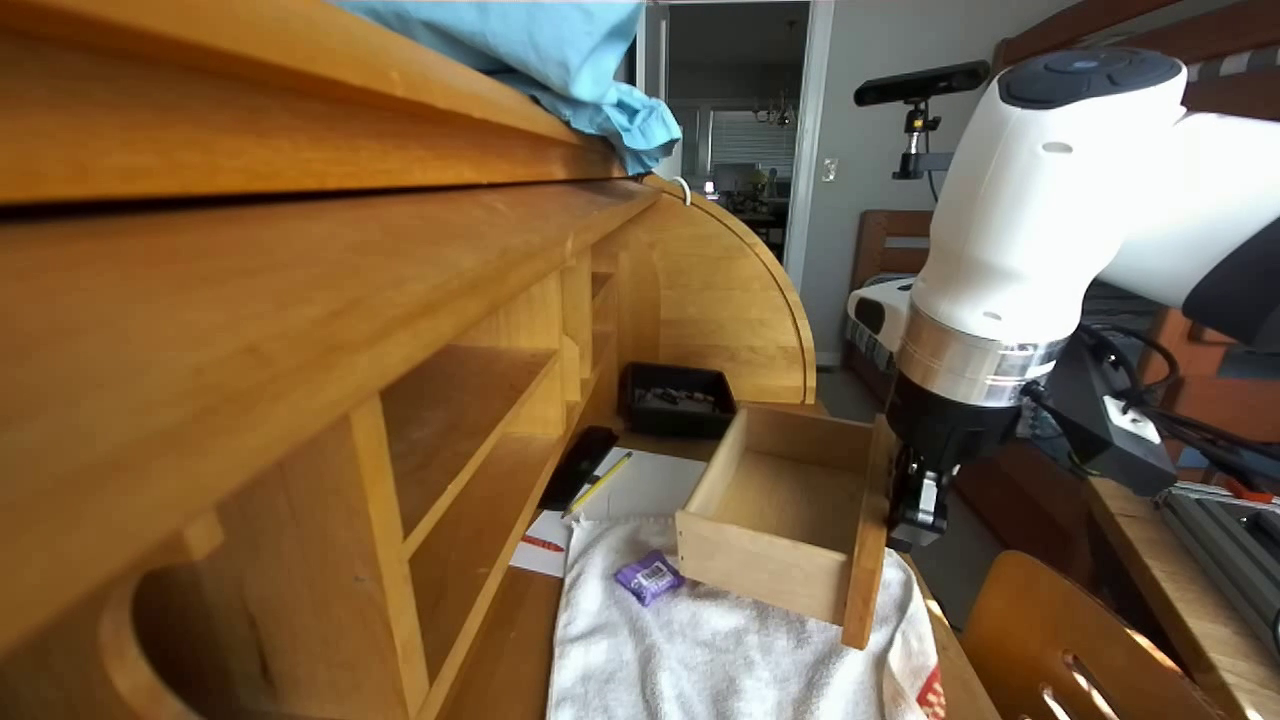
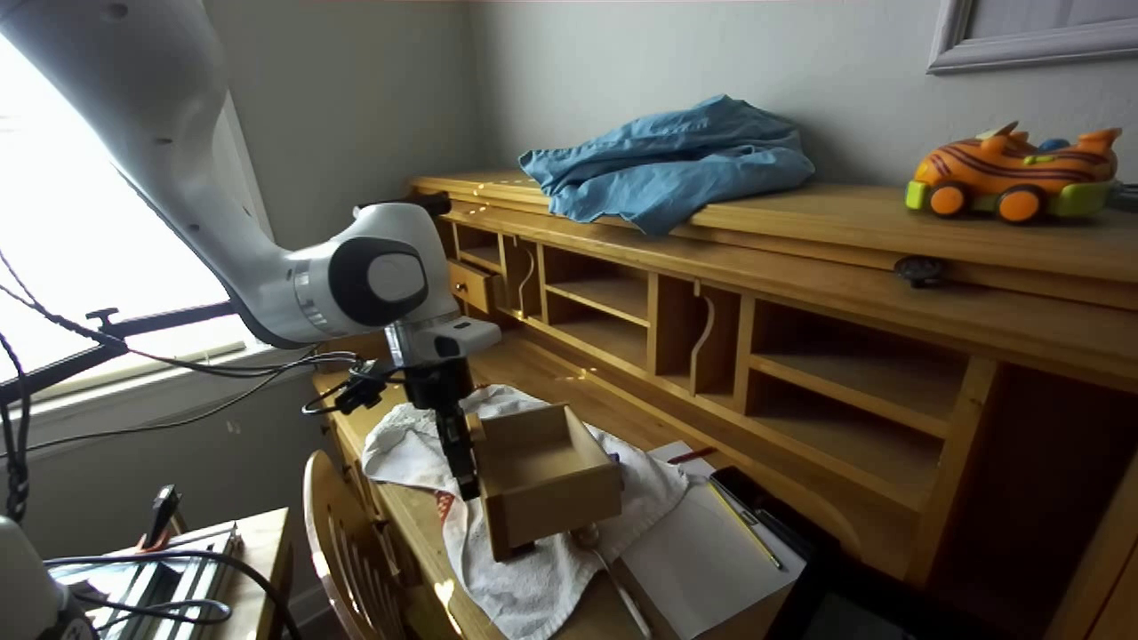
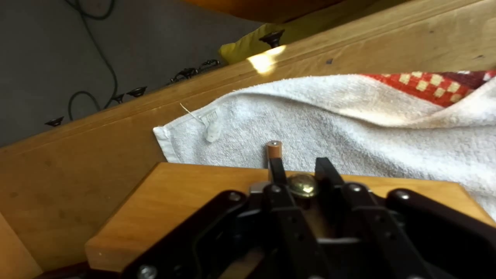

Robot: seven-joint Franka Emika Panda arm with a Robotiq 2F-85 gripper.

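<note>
Towel (image 1: pixel 730 665) lies near the desk's (image 3: pixel 97 166) front edge; purple wrapper (image 1: pixel 650 577) near the drawer (image 1: pixel 765 565). In an exterior view we also see a spoon (image 2: pixel 625 597). Only the wrist view shows us the brass knob (image 3: pixel 303 185), held between the narrowed jaws of the gripper (image 3: pixel 299 166). Drawer: pale sides, open-topped, tilted, over the towel.

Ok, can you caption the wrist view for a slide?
Gripper closed on the round knob of a wooden drawer, with a white towel on the desk beyond.

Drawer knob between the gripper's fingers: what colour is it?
Shiny gold; the drawer knob shows best in the wrist view.
</note>
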